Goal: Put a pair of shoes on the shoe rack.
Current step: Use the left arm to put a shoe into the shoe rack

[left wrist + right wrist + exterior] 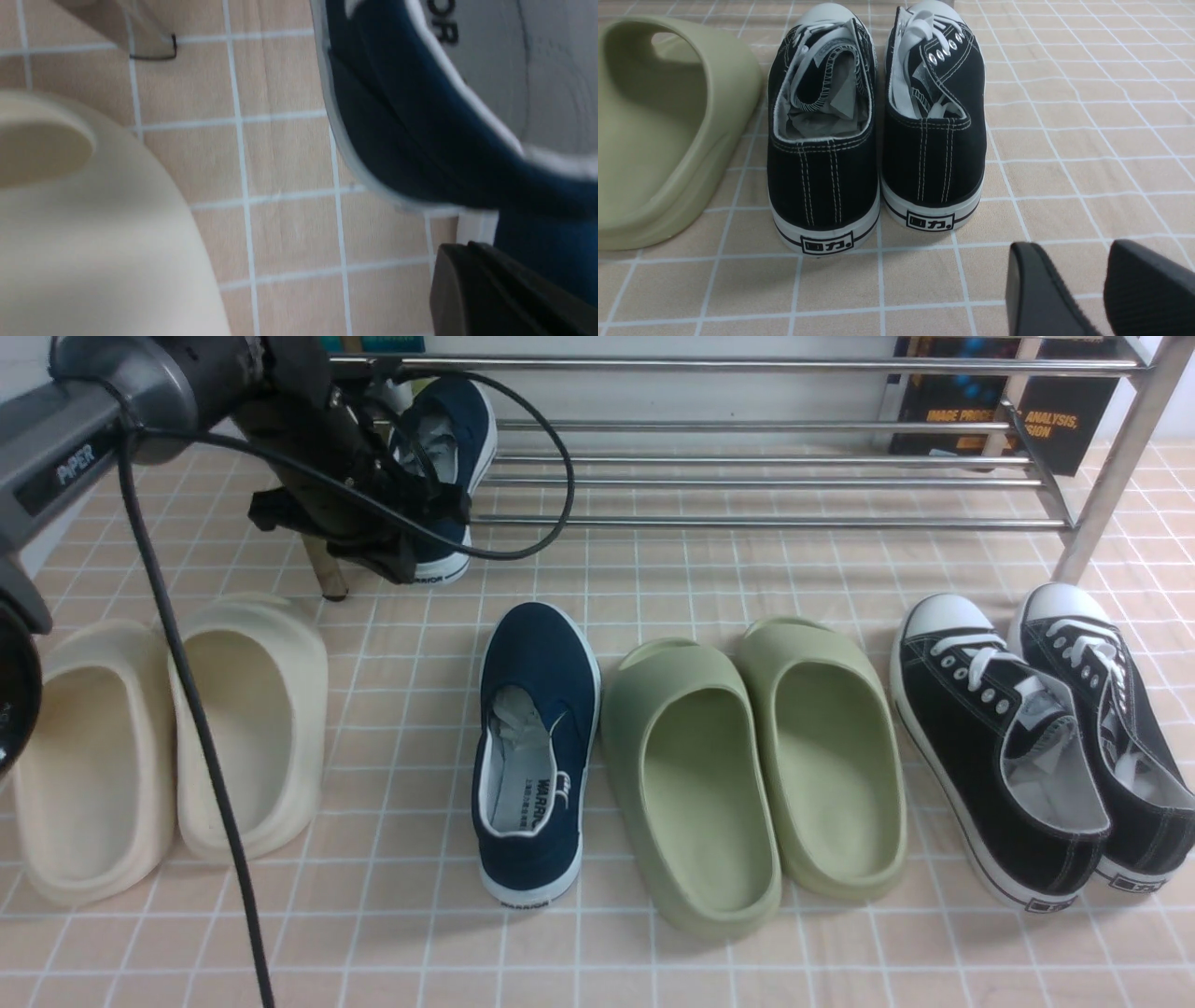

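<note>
Left gripper (pixel 411 537) jaws closed tight, sitting against the side of the tilted navy shoe (pixel 462 420) near its heel. Left wrist view shows one finger (pixel 490 294) right against the navy canvas; the other is shut against that finger, but cannot tell if any fabric is pinched. That shoe leans at the left end of the shoe rack (pixel 747 521), toe up over the low bars, heel down past the front bar. Arm and black cable (pixel 551 467) cover its middle, and whether the heel touches the floor (pixel 401 709) is unclear. Right gripper (pixel 1083 261) has its jaws apart with a moderate gap, holding nothing, over the floor near the heels of the black sneakers (pixel 878 140). Second navy shoe (pixel 541 709) lies flat on the floor in front of the rack, between the cream slides (pixel 243 709) and green slides (pixel 691 784), toe toward the rack. Rack top and right end are cut off; left wrist view is blurry
</note>
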Action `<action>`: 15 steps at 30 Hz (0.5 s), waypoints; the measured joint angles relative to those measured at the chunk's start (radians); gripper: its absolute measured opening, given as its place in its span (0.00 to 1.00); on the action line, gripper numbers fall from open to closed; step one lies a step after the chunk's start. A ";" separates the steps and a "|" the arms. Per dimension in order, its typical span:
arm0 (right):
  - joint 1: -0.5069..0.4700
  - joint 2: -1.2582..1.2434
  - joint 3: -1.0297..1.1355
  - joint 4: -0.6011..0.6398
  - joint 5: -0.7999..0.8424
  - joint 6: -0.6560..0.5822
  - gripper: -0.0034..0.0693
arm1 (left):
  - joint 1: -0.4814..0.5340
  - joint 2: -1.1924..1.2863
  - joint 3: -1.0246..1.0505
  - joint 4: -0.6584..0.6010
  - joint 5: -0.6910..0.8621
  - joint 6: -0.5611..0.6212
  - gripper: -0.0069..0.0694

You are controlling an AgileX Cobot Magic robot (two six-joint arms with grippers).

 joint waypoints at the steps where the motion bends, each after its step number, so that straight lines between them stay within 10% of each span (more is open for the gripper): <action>1: 0.000 0.000 0.000 0.000 0.000 0.000 0.38 | 0.000 0.011 0.001 0.003 -0.022 -0.018 0.10; 15: 0.000 0.000 0.000 0.000 0.000 0.000 0.38 | -0.001 0.027 -0.043 0.103 -0.214 -0.128 0.10</action>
